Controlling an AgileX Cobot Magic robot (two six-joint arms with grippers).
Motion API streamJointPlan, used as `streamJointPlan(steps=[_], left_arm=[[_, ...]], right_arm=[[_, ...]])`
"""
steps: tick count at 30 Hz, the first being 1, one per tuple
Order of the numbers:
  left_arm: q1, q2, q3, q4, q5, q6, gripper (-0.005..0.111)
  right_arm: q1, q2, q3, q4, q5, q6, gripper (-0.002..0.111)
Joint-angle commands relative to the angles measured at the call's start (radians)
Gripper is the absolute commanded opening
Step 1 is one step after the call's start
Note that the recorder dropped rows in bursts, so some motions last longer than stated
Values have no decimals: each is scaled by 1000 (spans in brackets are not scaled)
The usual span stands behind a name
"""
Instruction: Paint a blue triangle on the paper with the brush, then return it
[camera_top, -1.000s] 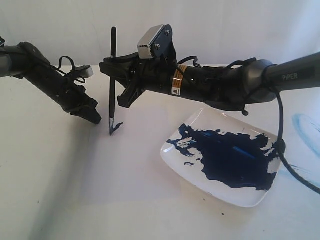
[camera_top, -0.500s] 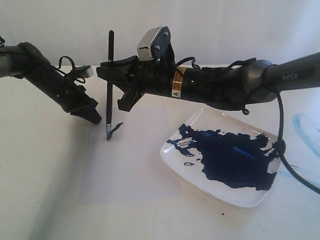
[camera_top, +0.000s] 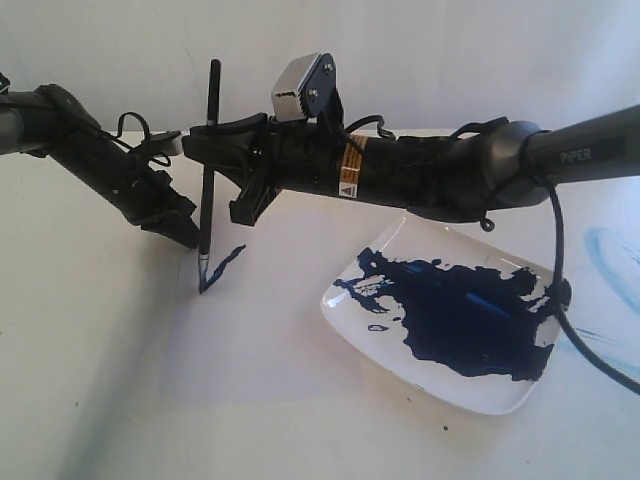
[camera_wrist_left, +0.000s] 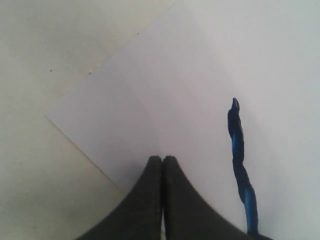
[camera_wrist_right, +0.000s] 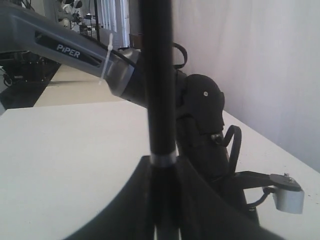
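The right claw (camera_wrist_right: 162, 210) clamps the brush (camera_top: 205, 225) upright with its tip on the paper (camera_wrist_left: 150, 100), while the left claw (camera_wrist_left: 162, 172), closed and empty, sits nearby; light, even pressure is advised, turning off the blue stroke (camera_wrist_left: 237, 145) at the tip's 1 o'clock.

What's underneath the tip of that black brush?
The paper, carrying one short blue stroke that ends at the brush tip. The tip itself hides the contact spot.

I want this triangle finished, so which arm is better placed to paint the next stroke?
Right: the right fingers clamp the brush roughly upright, tip on the paper at the end of the blue stroke. The left fingers are shut and empty beside it.
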Motion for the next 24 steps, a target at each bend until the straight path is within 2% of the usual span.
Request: streamJointPlan(steps=[1, 14, 21, 24], left_arm=[[-2, 4, -5, -13, 11, -6, 0], [-2, 4, -5, -13, 13, -6, 0], [-2, 4, -5, -13, 13, -6, 0], [-2, 4, -5, -13, 13, -6, 0]], right_arm=[[13, -4, -2, -1, -20, 12, 0], [3, -68, -2, -2, -15, 12, 0], [-67, -109, -2, 7, 98, 9, 0], [-102, -86, -2, 88, 114, 4, 0]])
